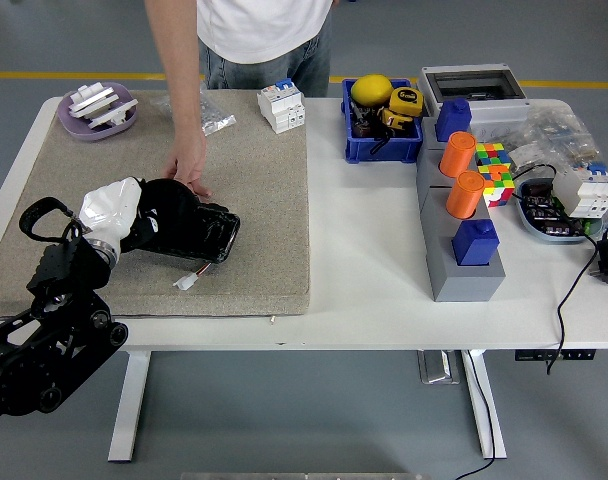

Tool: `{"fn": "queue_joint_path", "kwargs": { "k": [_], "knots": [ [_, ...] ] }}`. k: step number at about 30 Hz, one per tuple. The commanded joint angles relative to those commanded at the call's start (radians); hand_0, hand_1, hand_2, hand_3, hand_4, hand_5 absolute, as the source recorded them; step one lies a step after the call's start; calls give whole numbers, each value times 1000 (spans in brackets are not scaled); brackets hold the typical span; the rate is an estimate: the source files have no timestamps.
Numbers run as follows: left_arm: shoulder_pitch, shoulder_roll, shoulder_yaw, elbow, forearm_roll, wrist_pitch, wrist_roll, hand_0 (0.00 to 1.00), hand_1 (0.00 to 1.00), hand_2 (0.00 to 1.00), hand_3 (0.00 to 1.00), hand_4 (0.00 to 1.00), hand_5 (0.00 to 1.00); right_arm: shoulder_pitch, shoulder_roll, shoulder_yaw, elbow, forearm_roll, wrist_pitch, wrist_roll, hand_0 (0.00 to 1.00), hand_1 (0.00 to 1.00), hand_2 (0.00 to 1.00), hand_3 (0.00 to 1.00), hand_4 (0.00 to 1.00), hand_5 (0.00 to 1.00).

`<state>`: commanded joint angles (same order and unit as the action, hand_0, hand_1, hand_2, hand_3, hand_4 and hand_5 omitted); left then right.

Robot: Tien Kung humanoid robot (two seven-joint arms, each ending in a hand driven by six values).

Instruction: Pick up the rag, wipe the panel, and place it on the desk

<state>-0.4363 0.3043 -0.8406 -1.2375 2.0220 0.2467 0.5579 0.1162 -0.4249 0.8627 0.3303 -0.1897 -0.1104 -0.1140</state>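
Mid-wipe: my left hand [164,205] pressed a black rag [172,202] (fingers partly open) on the black panel [189,232], which a person's hand [188,165] steadied on the mat [254,190]. I judged even pressure best.

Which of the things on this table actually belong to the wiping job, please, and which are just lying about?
Part of the job:
- rag in the left hand
- black panel, steadied by a person's hand
- tan mat

Lying about:
- purple dish
- breaker
- blue bin
- orange cylinders
- colour cube
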Motion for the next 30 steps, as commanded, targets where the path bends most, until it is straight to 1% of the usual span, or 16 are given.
{"fn": "queue_joint_path", "kwargs": {
  "k": [8,17,21,23,24,30],
  "knots": [
    [-1,-12,64,-60,2,-12,17,344,510,609,516,167,2,2,-2,-7,1,1,1,-1,741,620,611,555,903,421],
    [-2,-19,87,-108,10,-13,29,345,511,607,515,173,2,1,-3,-12,1,3,3,-3,742,621,611,556,904,422],
    [-3,-23,88,-103,7,-13,32,347,511,608,518,182,2,2,-2,-12,1,3,3,-2,741,621,611,556,903,421],
    [-2,-23,87,-93,6,-12,32,347,511,608,518,182,2,2,-1,-11,1,3,3,-2,741,621,611,556,903,421],
    [-2,-23,85,-88,4,-11,31,349,509,607,515,165,2,3,-1,-11,1,3,3,-2,739,620,611,556,903,421],
    [2,-20,63,-57,5,-10,32,351,509,607,517,169,2,1,0,-12,1,4,4,-4,739,620,611,555,903,421]
  ]
}}
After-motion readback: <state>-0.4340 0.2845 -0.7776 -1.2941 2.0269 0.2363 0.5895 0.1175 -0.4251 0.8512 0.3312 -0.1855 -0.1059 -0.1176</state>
